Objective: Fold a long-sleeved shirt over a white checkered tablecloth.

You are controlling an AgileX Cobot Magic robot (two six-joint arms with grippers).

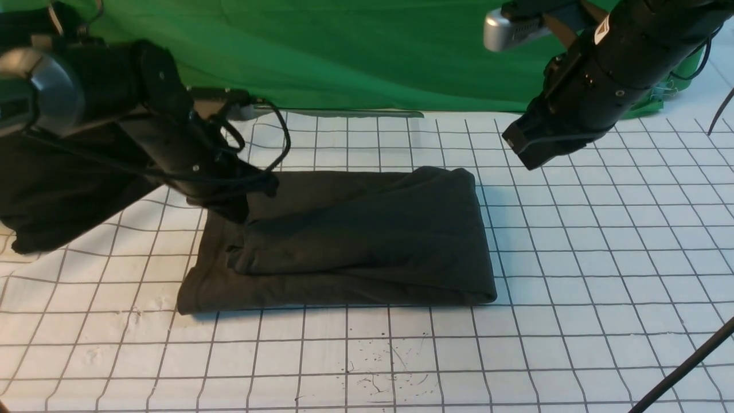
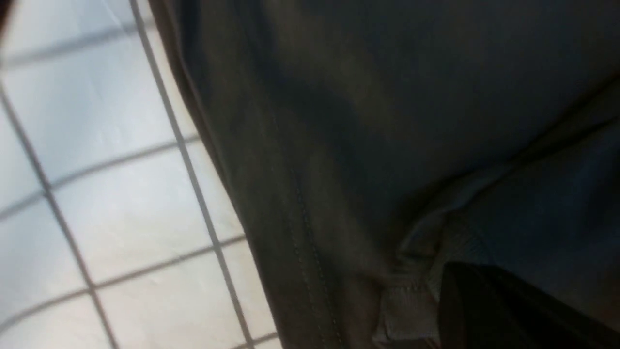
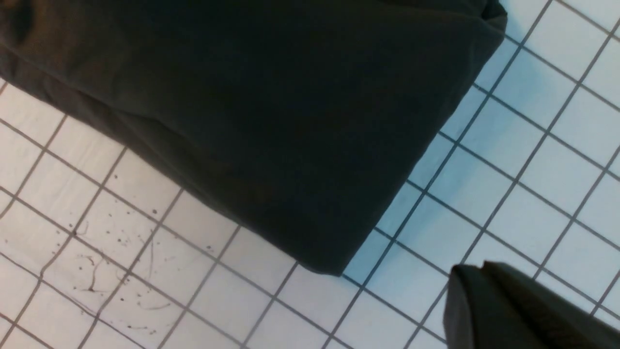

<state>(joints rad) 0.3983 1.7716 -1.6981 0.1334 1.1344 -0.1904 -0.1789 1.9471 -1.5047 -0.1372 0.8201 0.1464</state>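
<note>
The long-sleeved shirt [image 1: 367, 235] lies in the middle of the white checkered tablecloth [image 1: 602, 258]. It is already folded into a long, flat bundle of several layers, with no sleeve hanging out and no print showing. The left hand [image 1: 243, 209] is low at the far left corner of this bundle and is closed. In the left wrist view one dark finger [image 2: 484, 300] shows just above the cloth beside a small bunch of ribbed fabric [image 2: 411, 295], but the hand holds nothing. The right hand [image 1: 527, 146] hangs in the air above the tablecloth, near the far right corner of the shirt but apart from it. Its jaws are together and it holds nothing. I think the step in hand is the last fold across the length, which brings the left end over to the right end. The next move calls for pinching the left end and lifting it only a little, then carrying it over in a low arc so that the lower layers do not slide. The right end probably needs to be held down or matched edge to edge. One risk is that only the top layer is caught and the bundle opens. A black heap of cloth [image 1: 51, 189] lies at the far left, away from this work.
</note>
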